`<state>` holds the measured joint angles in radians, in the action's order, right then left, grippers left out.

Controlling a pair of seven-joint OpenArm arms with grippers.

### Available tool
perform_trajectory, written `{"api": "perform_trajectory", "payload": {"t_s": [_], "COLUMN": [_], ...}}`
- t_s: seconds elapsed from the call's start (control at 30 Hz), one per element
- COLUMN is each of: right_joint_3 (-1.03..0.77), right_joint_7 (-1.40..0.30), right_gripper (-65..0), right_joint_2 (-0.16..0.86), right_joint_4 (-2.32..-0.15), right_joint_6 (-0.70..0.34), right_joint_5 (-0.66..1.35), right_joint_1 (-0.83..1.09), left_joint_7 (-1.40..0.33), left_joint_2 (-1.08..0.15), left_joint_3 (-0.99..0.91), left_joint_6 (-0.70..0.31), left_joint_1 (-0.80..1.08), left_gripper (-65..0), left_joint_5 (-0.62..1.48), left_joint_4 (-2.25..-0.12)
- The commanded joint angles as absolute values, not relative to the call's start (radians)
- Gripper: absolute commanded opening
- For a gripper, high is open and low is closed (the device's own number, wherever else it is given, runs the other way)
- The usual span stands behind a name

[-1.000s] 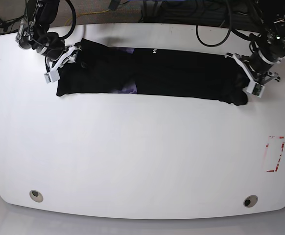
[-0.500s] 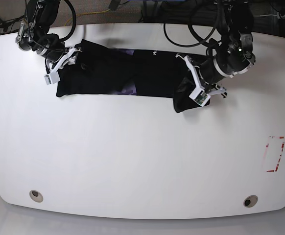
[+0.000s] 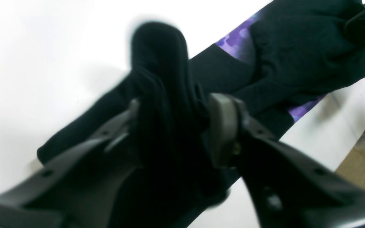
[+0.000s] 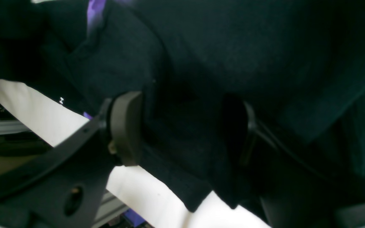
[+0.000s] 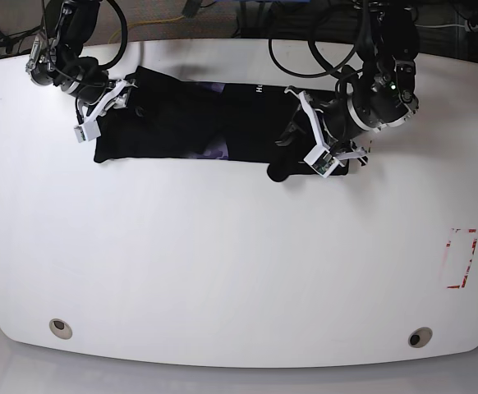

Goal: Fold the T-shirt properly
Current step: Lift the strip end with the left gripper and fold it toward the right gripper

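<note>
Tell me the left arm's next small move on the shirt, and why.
Probably carry on toward the right gripper: the left gripper is letting go of the T-shirt end, lifted mid-fold, short of the far end that the right one stands open over.

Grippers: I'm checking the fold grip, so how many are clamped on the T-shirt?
0. The left gripper is letting go of the T-shirt at its lifted end near table centre; the right gripper stands open at the opposite end.
</note>
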<state>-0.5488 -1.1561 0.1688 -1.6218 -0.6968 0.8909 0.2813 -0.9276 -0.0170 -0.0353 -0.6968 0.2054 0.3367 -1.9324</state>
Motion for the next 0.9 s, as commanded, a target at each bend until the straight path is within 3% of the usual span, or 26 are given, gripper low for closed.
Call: {"api": "perform_trajectory", "payload": {"t_s": [0.0,0.17,0.33,0.6,0.77,0.87], "right_joint_3": [-0.555,-0.555,-0.555,-0.564,-0.657,-0.743], "right_joint_7": [-1.147,-1.147,-1.147,-1.153,-1.171,-1.196], "right_gripper": [-28.5,-28.5,-28.5,-28.1,-27.9,-24.3], "right_joint_2": [0.183,0.183,0.183,0.188,0.205,0.206], "right_joint_4": [-1.638,-1.636,-1.639,-1.704,-1.761,-1.758], "right_joint_6": [-0.698,-0.698,-0.698,-0.698,-0.698,-0.698], "right_joint_5": [0.903,0.903,0.903,0.909,0.909,0.905], "right_joint_1": [0.275,0.255,0.254,0.228,0.216,0.179], "left_joint_7": [-0.911,-0.993,-1.017,-1.017,-1.015,-1.015], "left_joint_2": [-0.022,-0.058,-0.056,-0.054,-0.084,-0.11], "left_joint_3": [0.024,0.193,0.22,0.012,-0.102,-0.153], "left_joint_6": [-0.698,-0.698,-0.698,-0.698,-0.698,-0.698], "left_joint_1": [0.196,0.159,0.14,0.139,0.147,0.156], "left_gripper": [-35.3,-35.0,-35.0,-35.0,-35.1,-40.4], "left_joint_5": [0.357,0.357,0.361,0.358,0.357,0.357], "left_joint_4": [-1.948,-1.951,-1.965,-1.983,-1.949,-1.926]}}
